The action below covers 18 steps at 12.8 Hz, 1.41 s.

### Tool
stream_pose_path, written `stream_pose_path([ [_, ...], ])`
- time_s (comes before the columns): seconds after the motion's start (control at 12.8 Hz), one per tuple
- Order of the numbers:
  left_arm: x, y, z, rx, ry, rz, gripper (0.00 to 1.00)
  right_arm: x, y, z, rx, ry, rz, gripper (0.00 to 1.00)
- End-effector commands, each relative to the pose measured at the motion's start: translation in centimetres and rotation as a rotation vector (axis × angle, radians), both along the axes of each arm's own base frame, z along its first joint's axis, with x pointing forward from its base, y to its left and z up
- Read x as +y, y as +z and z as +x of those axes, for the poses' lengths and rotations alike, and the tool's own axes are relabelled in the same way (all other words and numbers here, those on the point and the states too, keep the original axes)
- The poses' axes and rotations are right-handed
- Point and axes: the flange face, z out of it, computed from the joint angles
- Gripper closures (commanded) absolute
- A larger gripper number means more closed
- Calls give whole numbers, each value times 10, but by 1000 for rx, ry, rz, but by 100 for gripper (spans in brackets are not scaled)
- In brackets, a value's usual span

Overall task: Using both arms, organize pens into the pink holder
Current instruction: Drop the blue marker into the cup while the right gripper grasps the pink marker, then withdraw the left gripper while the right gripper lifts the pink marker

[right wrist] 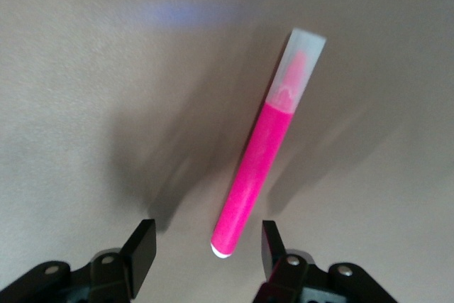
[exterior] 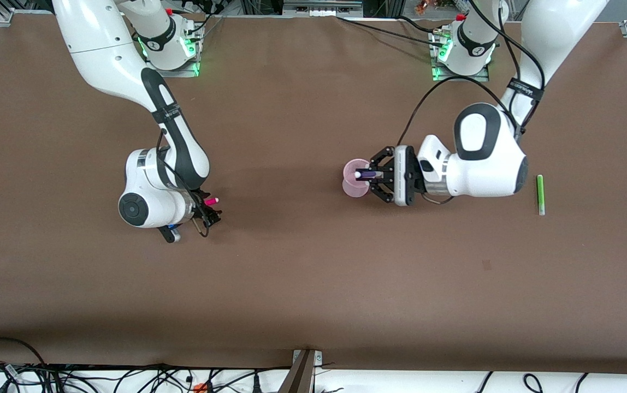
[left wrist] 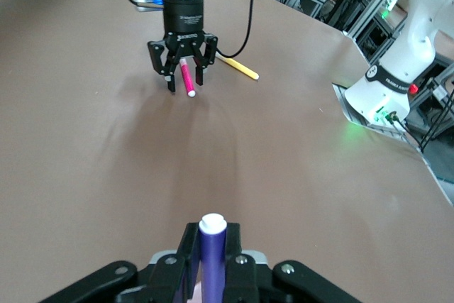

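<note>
My left gripper is shut on the dark purple pen, which it holds tilted over the rim of the pink holder. The left wrist view shows the purple pen clamped between the fingers, white end outward. My right gripper is open and low over the magenta-pink pen, which lies on the table. In the right wrist view the magenta-pink pen has its end between the open fingers, untouched. The green pen lies toward the left arm's end. The yellow pen lies beside the right gripper.
The brown table carries only the pens and the holder. The arm bases with green lights stand along the table's edge farthest from the front camera. Cables hang along the edge nearest to it.
</note>
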Motion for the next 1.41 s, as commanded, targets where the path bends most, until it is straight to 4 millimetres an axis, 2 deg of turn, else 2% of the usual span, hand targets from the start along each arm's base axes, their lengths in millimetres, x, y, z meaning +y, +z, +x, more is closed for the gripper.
stream_pose_path([
  [0.0, -19, 1, -13, -118, -22, 67, 100, -11, 10, -10, -7, 1, 19, 32],
  [0.16, -41, -7, -27, -114, -29, 79, 100, -14, 4, -14, -26, -7, 13, 31],
  [0.23, -45, -9, -33, -105, -34, 82, 87, -14, -1, -17, -35, -11, 12, 32],
  [0.31, -43, -6, -39, -103, -40, 89, 94, -14, -5, -20, -39, -14, 10, 32],
  [0.39, -43, -9, -47, -87, -45, 101, 74, -15, -8, -22, -48, -17, 7, 32],
  [0.47, -43, -7, -49, -103, -63, 102, 1, -15, -9, -23, -52, -19, 8, 36],
  [0.55, -46, 9, -54, -104, -55, 104, 0, -14, -9, -24, -52, -18, 8, 45],
  [0.63, -45, 15, -55, -68, -38, 110, 0, -10, -10, -25, -50, -12, 13, 54],
  [0.78, -34, 27, -53, -14, -39, 116, 0, -7, -9, -25, -50, -11, 16, 57],
  [1.02, 13, 29, -41, 150, 59, 205, 0, -5, -9, -25, -47, -27, 31, 58],
  [1.17, 42, 32, -34, 269, 158, 373, 0, -5, -9, -25, -49, -26, 32, 71],
  [1.25, 51, 37, -30, 293, 192, 457, 0, -4, -9, -26, -49, -23, 33, 78],
  [1.33, 69, 44, -22, 325, 253, 560, 0, -5, -9, -25, -49, -19, 34, 82],
])
